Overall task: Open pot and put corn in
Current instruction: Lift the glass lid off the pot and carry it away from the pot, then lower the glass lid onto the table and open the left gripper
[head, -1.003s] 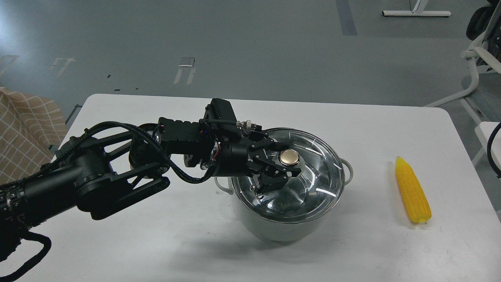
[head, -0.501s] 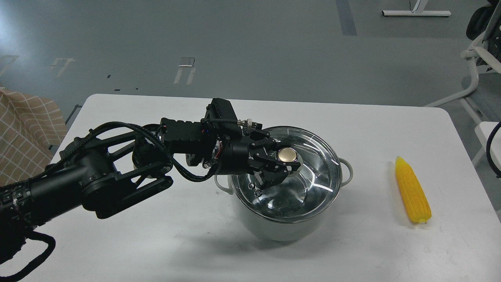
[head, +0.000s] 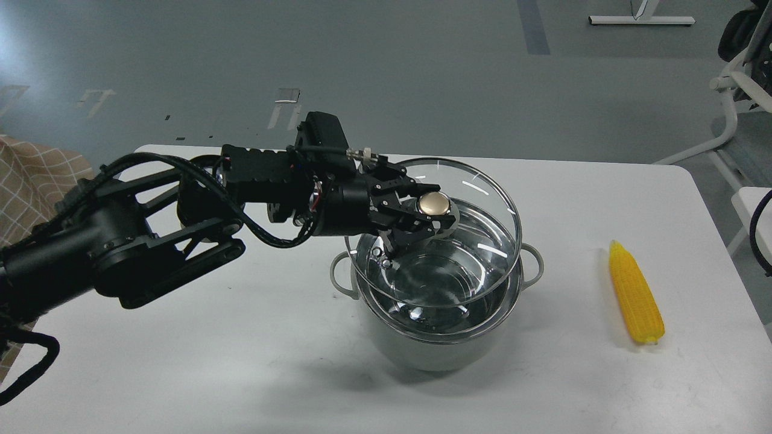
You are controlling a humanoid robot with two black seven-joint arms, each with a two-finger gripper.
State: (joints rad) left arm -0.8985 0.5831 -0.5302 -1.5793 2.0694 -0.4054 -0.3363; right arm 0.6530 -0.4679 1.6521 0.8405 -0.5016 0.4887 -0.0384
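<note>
Now the left gripper (head: 429, 218) is clamped on the gold knob (head: 435, 204) of the glass lid (head: 482, 181), one finger on each side of it; the lid hangs clear above the pot (head: 435, 343), tilted, its far edge higher than its near edge, and shifted a little toward the far-left corner so that it only partly covers the opening; the pot's steel inside shows through and beneath the glass. The pot stands upright near the middle of the white counter (head: 241, 361), one loop handle (head: 338, 274) toward the left edge and the other (head: 534, 265) toward the right edge; the left arm reaches in from the left edge, above the counter. The corn (head: 634, 293) lies flat on the counter close to the right edge, well apart from the pot and untouched; its long axis runs nearly from far edge to near edge, leaning slightly, with the pointed tip toward the far edge and the blunt end toward the near-right corner. The right gripper is out of view; only a dark loop of cable shows at the right border.
</note>
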